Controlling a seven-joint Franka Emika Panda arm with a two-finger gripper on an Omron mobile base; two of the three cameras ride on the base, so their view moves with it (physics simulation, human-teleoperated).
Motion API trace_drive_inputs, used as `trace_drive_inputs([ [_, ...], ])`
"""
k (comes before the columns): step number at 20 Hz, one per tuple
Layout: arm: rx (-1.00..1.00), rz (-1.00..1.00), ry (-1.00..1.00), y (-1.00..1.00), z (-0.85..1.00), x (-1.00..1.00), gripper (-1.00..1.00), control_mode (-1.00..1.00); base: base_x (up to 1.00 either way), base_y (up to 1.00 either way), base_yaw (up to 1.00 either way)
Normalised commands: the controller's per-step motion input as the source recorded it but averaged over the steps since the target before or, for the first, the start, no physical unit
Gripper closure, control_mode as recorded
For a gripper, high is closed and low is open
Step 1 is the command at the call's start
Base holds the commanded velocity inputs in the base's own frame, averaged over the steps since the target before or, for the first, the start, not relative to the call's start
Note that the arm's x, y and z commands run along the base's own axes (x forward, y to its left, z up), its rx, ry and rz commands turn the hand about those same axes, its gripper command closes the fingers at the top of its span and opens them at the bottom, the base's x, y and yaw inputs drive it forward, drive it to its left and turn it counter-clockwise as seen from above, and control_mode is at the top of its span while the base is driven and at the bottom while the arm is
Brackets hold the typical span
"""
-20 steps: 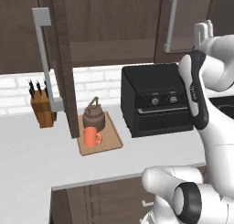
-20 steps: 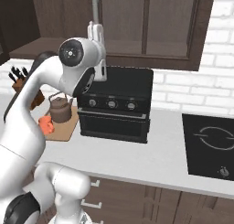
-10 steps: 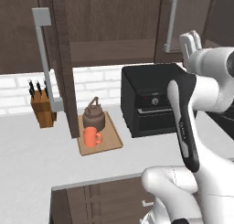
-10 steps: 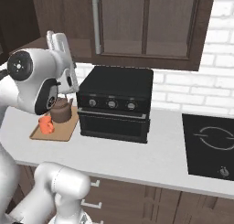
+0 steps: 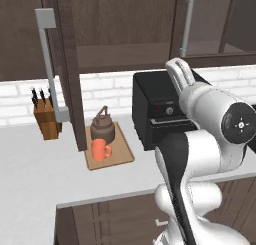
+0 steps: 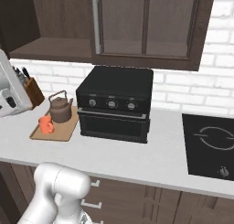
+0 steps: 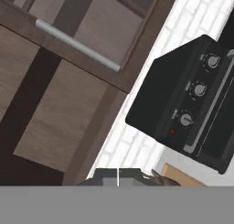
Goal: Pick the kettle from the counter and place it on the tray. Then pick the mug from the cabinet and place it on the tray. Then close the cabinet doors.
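Orange mug (image 5: 100,150) and brown kettle (image 5: 103,126) are both sitting on the tray (image 5: 123,155), low on the counter (image 6: 137,157) beneath the tool (image 5: 180,73). That part looks done. Left cabinet door is hanging open, so closing it is left. I cannot tell if the tool's fingers are spread.

Left cabinet door (image 5: 67,69) standing open edge-on, hiding part of the shelf behind it and the tray's (image 5: 110,156) far left corner. Black oven (image 5: 162,109) half covered by the white arm in the left base view. Tray (image 7: 183,176) cut to a light-wood corner low in the hand view. Jaws lost behind the grey band there; open or closed not readable. Oven (image 6: 212,145) clipped by the right edge.
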Motion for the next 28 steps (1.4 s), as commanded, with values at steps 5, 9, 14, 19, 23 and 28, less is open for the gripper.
trace_drive_inputs([
  [5, -0.07, 0.06, -0.08, 1.0, -0.02, -0.88, 1.0, -1.0, 0.0, 0.0, 0.0],
  [9, -0.02, 0.01, -0.06, 0.72, -0.04, -0.26, 1.0, -1.0, 0.0, 0.0, 0.0],
  [14, 0.0, -0.01, -0.04, 0.18, -0.05, 0.0, 1.0, -1.0, 0.0, 0.0, 0.0],
  [19, 0.0, 0.0, -0.09, 0.6, -0.27, -0.11, 1.0, -1.0, 0.0, 0.0, 0.0],
  [23, 0.0, 0.0, -0.12, 0.65, -0.31, -0.16, 1.0, -1.0, 0.0, 0.0, 0.0],
  [28, 0.0, -0.04, -0.07, 0.52, -0.1, -0.22, 1.0, -1.0, 0.0, 0.0, 0.0],
])
